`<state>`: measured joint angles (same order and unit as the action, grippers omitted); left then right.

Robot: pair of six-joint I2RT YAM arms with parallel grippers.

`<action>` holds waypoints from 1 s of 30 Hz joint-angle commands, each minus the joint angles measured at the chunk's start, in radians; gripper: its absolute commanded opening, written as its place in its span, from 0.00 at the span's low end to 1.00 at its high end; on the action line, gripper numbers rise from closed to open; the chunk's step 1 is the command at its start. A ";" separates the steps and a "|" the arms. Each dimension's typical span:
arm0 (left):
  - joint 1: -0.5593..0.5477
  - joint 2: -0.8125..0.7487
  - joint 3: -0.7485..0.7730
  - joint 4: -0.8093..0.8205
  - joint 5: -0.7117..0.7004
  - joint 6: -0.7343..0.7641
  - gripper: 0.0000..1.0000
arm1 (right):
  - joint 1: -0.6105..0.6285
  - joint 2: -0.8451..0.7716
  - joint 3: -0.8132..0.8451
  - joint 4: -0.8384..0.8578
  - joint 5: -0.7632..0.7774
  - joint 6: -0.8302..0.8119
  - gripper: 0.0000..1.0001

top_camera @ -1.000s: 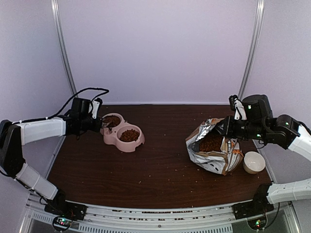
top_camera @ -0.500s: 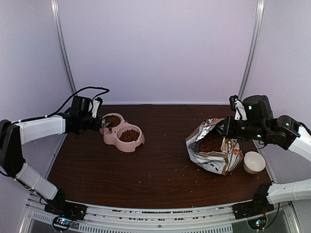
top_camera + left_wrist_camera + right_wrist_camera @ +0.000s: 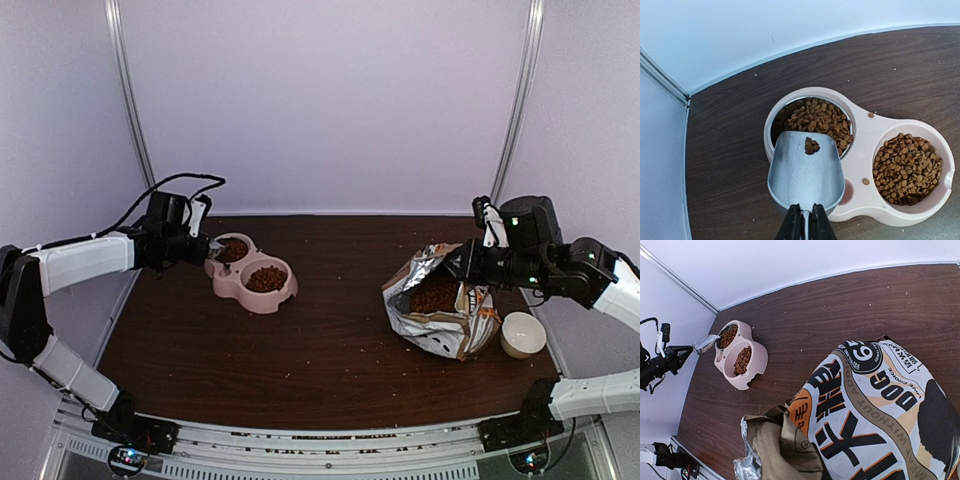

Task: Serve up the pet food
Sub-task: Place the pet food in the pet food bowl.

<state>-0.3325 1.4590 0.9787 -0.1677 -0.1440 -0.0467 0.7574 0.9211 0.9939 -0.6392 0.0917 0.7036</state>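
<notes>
Tipping of the scoop (image 3: 806, 167) over the feeder (image 3: 862, 145) is judged to be the step in hand, and nearly done. The left gripper (image 3: 804, 214) is clamped narrow on the scoop's thin handle, with the mouth pointed to 12 o'clock over the rim of the left basin. Kibble (image 3: 817, 120) is heaped in that basin and in the right basin at 3 o'clock; only a small cluster is seen near the scoop's lip. On the table (image 3: 330, 360) the feeder is placed at about 10 o'clock and the bag (image 3: 440, 305), open with more kibble inside, at about 3 o'clock. The right gripper (image 3: 463, 263) is set at the bag's upper rim; whether it is closed on the foil cannot be told. A white bowl (image 3: 523, 333) is stood just beside the bag at 4 o'clock. Several faults are to be guarded against. If the scoop is drawn back level or tilted sideways, the last pellets may be dropped on the table, where strays are already scattered. If the lip is lowered, the basin rim may be caught and the light feeder pushed. Both basins appear well filled, so a further load could overflow. If the bag's rim is released, the bag may slump and spill.
</notes>
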 commanded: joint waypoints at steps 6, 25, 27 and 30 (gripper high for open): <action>0.009 -0.044 -0.012 0.041 0.042 0.032 0.00 | -0.019 -0.027 -0.002 0.055 0.026 0.012 0.00; -0.006 -0.240 -0.306 0.319 0.251 0.108 0.00 | -0.023 -0.042 -0.017 0.057 0.020 0.011 0.00; -0.014 -0.252 -0.325 0.325 0.251 0.124 0.00 | -0.023 -0.044 -0.018 0.055 0.022 0.010 0.00; -0.030 -0.252 -0.328 0.309 0.237 0.143 0.00 | -0.023 -0.046 -0.017 0.052 0.023 0.007 0.00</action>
<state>-0.3439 1.2232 0.6594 0.0563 0.0685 0.0456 0.7498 0.9073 0.9787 -0.6243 0.0807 0.7033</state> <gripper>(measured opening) 0.040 0.004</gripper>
